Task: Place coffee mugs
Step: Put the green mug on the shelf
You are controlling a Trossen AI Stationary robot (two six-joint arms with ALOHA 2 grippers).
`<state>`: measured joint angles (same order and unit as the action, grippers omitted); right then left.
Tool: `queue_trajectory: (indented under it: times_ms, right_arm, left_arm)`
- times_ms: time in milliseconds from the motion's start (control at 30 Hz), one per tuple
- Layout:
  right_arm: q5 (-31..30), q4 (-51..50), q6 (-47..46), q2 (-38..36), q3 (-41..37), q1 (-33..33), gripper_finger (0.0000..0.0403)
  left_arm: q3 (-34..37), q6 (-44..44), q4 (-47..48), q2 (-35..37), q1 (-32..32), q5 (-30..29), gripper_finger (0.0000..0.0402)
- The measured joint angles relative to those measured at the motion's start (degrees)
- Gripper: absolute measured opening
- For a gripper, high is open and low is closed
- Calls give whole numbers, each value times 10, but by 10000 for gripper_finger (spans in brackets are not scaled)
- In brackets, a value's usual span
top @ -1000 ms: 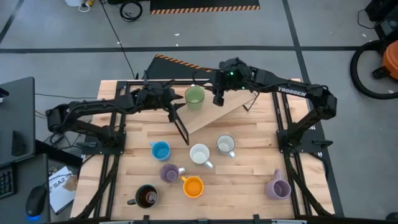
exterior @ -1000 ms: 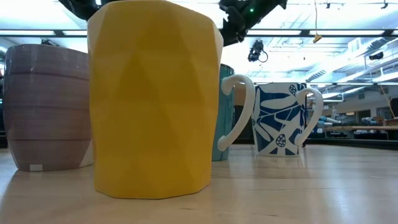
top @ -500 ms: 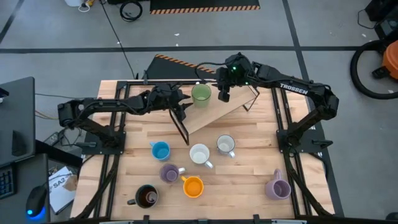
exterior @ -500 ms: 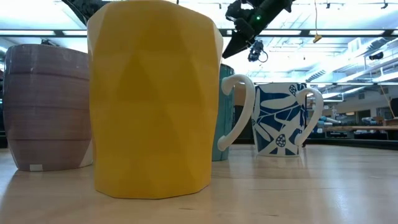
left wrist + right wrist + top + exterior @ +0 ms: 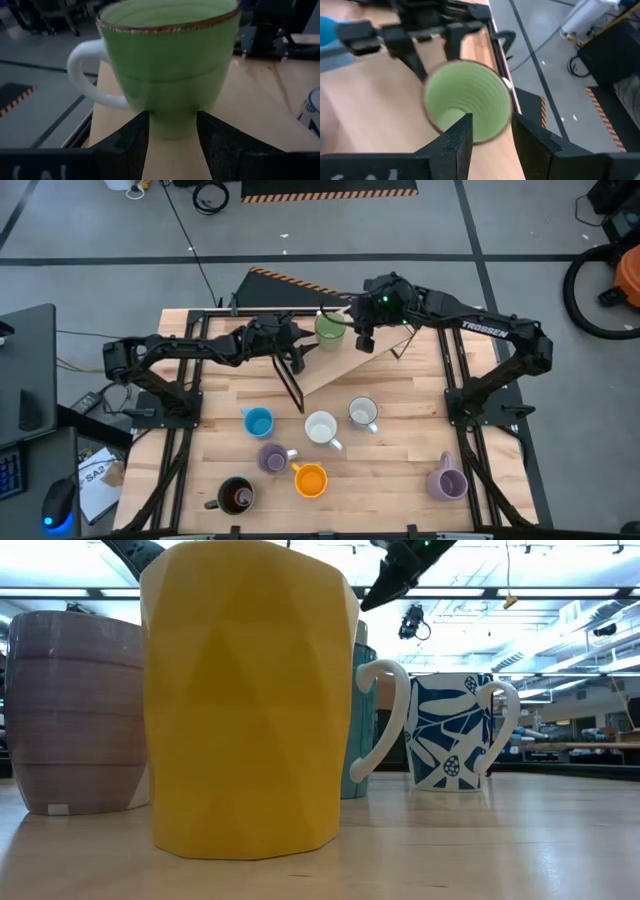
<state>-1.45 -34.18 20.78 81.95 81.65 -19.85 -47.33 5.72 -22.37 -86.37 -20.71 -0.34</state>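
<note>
A green mug (image 5: 329,328) with a white handle (image 5: 85,75) is over the far end of a slanted wooden board (image 5: 340,368). My right gripper (image 5: 356,337) is part open beside it on the table's right side. My left gripper (image 5: 297,360) stands open just to the mug's left; its fingers (image 5: 132,142) frame the mug's base (image 5: 172,125) in the left wrist view, and the high view shows its fingertips reaching the mug's side. Several other mugs stand on the table in front: blue (image 5: 258,422), white (image 5: 321,428), patterned grey-white (image 5: 362,413), purple (image 5: 272,458), orange (image 5: 310,480), dark (image 5: 237,496), lavender (image 5: 447,483). My right gripper is part open near the green mug's rim (image 5: 504,117) on the side toward the table's right, with one finger over the hollow and one outside the wall, as far as its wrist view shows. The fingers slant down from the right. The mug stays upright; whether its base touches the board is hidden.
The board leans on a black stand (image 5: 293,387) at the table's far middle. In the low view the orange mug (image 5: 245,700) fills the front, with the purple one (image 5: 75,710) and the patterned one (image 5: 450,730) beside it. Bare wood lies at the near right.
My right gripper has gone a little toward the table's right and far edge and risen slightly; the green mug has moved along with my left gripper, still upright. My left gripper has followed toward the right and sunk a little, tipping further down, still open.
</note>
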Motion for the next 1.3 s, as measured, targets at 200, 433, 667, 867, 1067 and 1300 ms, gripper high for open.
queue_trajectory:
  times_ms: [200, 433, 667, 867, 1067, 1300]
  right_arm:
    - [0, 21, 0, 3, 0, 30, 142]
    - [6, 18, -2, 3, 0, 40, 144]
    - [0, 15, -2, 24, -1, 55, 165]
    - [-20, 4, 7, 40, -1, 55, 193]
    - [-21, -10, 18, 51, -1, 39, 195]
    - [-20, -28, 36, 59, -1, 30, 182]
  left_arm:
    - [0, 1, -39, -19, 0, 4, 171]
    - [0, 1, -27, -20, 0, 23, 171]
    - [0, 0, 60, 44, 0, 36, 171]
    - [-1, -1, 118, 119, 0, 35, 171]
    - [0, -4, 168, 186, 0, 32, 171]
    - [0, -10, 199, 230, 0, 29, 171]
